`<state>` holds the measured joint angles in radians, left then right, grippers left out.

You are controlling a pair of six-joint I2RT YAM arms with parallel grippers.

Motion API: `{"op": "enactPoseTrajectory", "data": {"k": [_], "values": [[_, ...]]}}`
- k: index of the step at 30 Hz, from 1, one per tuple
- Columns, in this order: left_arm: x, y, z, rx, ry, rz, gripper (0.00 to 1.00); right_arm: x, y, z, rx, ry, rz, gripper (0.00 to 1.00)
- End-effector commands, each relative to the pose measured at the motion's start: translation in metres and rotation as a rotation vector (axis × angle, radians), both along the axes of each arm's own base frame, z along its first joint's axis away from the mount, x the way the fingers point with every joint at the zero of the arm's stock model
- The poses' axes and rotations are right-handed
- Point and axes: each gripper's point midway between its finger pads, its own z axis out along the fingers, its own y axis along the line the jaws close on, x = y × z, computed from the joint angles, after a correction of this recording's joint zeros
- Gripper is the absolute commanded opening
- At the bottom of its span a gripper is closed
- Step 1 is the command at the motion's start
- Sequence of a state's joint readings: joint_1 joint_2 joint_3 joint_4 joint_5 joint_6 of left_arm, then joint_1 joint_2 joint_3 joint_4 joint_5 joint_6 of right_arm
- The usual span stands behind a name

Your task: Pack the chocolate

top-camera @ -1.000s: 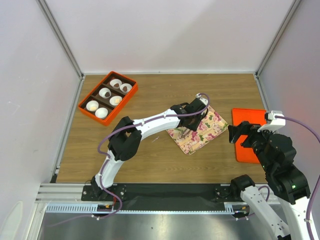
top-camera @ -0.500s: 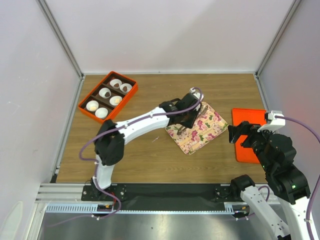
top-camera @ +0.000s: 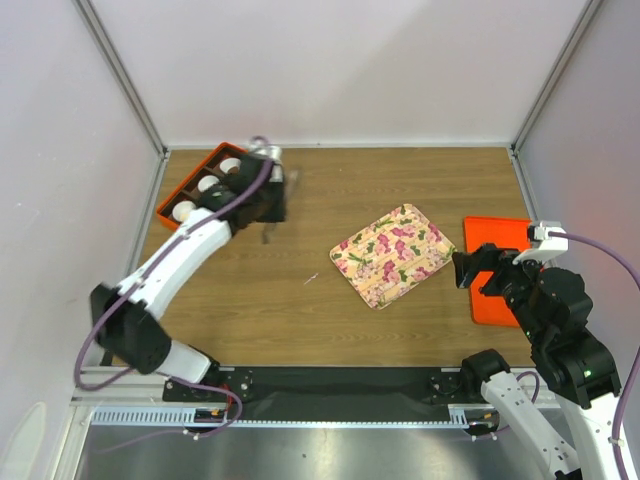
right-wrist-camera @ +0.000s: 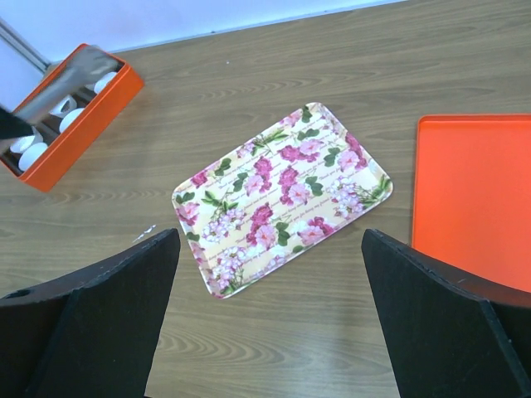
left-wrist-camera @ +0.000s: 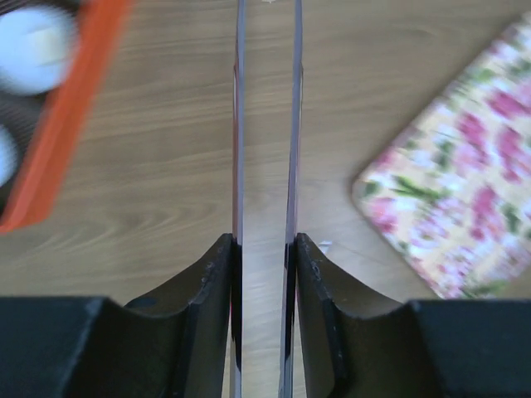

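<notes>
My left gripper (top-camera: 268,200) is shut on a pair of thin metal tongs (left-wrist-camera: 239,124) and hovers at the right corner of the orange divided box (top-camera: 166,211). The tongs' tips run out of the left wrist view, so I cannot tell whether they hold chocolate. White paper cups (top-camera: 186,210) sit in the box; a small dark speck shows in one cup (top-camera: 231,166). The pink-flowered tray (top-camera: 393,255) lies mid-table with no chocolate on it (right-wrist-camera: 282,195). My right gripper (right-wrist-camera: 270,240) is open and empty, above the table near the tray's right end.
A flat orange lid (top-camera: 497,272) lies at the right, under my right arm. The box edge (left-wrist-camera: 58,141) is left of the tongs and the tray corner (left-wrist-camera: 465,191) is to their right. A small white scrap (top-camera: 311,279) lies on the wood.
My left arm has swung from over the flowered tray far to the left, carrying the tongs to the orange box. The right arm has not moved.
</notes>
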<state>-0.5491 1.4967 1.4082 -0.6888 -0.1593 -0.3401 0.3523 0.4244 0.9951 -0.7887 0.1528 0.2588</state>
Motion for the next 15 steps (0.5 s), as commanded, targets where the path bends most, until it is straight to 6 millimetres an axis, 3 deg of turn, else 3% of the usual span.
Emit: {"op": "enactPoseTrajectory", "data": {"k": [1,3,8,11,15], "values": [[-0.01,0.069,0.013,0.004,-0.034,0.147,0.38,0.0,0.005,0.009,0.027,-0.037,0.024,1.0],[-0.014,0.111,0.006,0.009,-0.019,0.243,0.38,0.0,0.007,0.008,0.032,-0.036,0.032,0.99],[-0.026,0.176,-0.007,0.014,-0.003,0.389,0.38,0.003,0.01,0.005,0.032,-0.031,0.041,1.0],[-0.034,0.198,-0.015,0.032,0.013,0.454,0.38,0.003,0.011,0.004,0.033,-0.031,0.046,1.0],[-0.045,0.21,-0.035,0.047,0.053,0.49,0.39,0.003,0.011,0.004,0.032,-0.031,0.046,1.0]]}}
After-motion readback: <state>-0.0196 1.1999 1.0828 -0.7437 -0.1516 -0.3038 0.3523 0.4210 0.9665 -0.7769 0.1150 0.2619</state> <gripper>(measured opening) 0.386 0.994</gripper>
